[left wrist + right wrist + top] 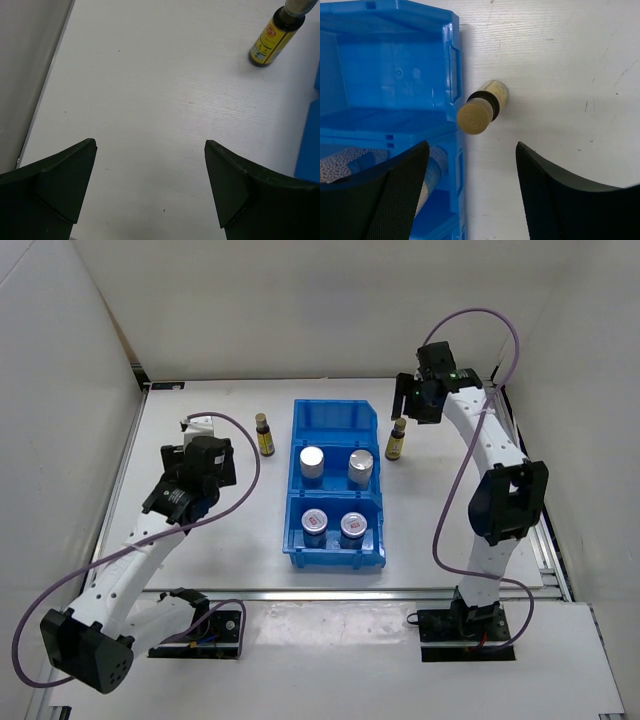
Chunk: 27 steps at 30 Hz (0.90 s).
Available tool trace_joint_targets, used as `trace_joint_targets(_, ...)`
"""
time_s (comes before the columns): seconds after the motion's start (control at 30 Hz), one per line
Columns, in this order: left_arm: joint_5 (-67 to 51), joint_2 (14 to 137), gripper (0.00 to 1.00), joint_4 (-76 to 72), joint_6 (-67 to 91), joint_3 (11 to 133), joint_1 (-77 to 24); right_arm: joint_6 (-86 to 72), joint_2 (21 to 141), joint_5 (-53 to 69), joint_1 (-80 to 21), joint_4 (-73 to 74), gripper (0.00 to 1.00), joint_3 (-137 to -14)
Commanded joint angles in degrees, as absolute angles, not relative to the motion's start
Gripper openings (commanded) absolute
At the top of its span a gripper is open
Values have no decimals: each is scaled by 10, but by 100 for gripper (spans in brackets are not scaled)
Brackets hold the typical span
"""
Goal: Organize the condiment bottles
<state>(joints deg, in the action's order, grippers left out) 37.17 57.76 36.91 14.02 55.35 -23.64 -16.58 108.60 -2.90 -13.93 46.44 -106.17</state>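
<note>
Black wedge-shaped fingers of the right tool [471, 150] fill the bottom of the right wrist view. They stand apart with nothing between them, wider than the cap below. A little ahead of them a small dark brown bottle with a yellow label and a tan cap [487, 102] stands upright on the white surface [570, 75], just beside the outer wall of the big blue three-compartment plastic bin [395, 75]; whether it touches that wall I cannot tell. A second brown bottle of the same kind [264, 434] stands on the bin's other side, apart from it, and the left tool [150, 145] hangs wide open over bare surface with that bottle ahead and off to one side. Inside the bin, two white-blue cylinders with silver lids [312, 462] sit in the middle compartment and two short silver jars with red-marked lids [316, 522] in the near one; the far compartment holds nothing and looks meant for the bottles. The risk is the tight spot: the finger on the bin side seems lined up over the wall, so a straight descent could land it on the rim or shove the bin. The bottle is tall and narrow, so an off-centre squeeze or a brush from one finger could tip it, and a grip on the round cap alone may slip.
</note>
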Motion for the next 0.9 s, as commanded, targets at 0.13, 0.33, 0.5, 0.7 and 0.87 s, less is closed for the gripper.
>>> trace_joint_targets(0.13, 386, 597, 100, 349, 144, 580, -236, -154, 1139, -17, -138, 465, 70, -1117)
trace_joint_targets(0.33, 381, 602, 100, 349, 144, 580, -236, -154, 1173, -11, -138, 471, 62, -1137)
trace_joint_targets(0.5, 365, 613, 100, 349, 144, 585, -236, -159, 1189, -23, -138, 482, 51, -1151)
trace_joint_targets(0.7, 358, 613, 100, 349, 144, 585, -236, -153, 1189, -54, -143, 482, 23, -1158)
trace_joint_targets(0.87, 358, 613, 100, 349, 144, 585, -236, -153, 1153, -75, -148, 476, 7, -1163)
